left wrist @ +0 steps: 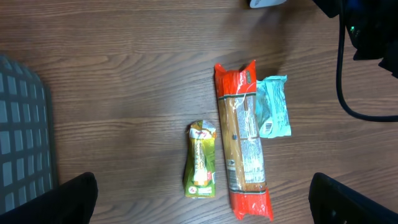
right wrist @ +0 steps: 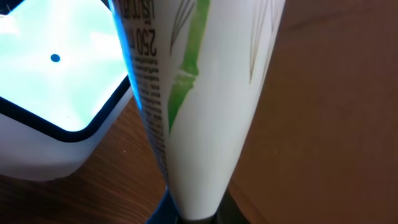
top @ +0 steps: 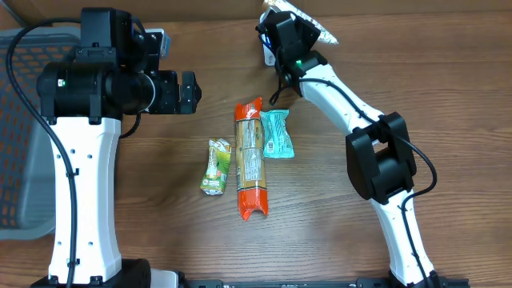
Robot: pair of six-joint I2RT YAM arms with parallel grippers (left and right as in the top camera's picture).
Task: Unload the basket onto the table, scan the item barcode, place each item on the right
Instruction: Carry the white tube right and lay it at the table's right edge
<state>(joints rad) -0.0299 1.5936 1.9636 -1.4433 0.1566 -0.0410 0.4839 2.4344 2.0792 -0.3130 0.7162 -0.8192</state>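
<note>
Three packets: laid mid-worktop (top: 160, 200), with a green pouch (top: 216, 166) at the left, a long orange pack (top: 250, 158) in the middle, and a teal pack (top: 277, 134) touching its right side.
Item to scan: a white tube (right wrist: 205, 93) with green leaf print is held at the far edge, just right of the glowing scanner (right wrist: 56, 81).
Right tool (right wrist: 194, 211): pinched on the tube's narrow end.
Left tool (top: 190, 91): spread wide, nothing held, left of the packets.
Basket (top: 16, 120): grey mesh is seen at the left edge.
</note>
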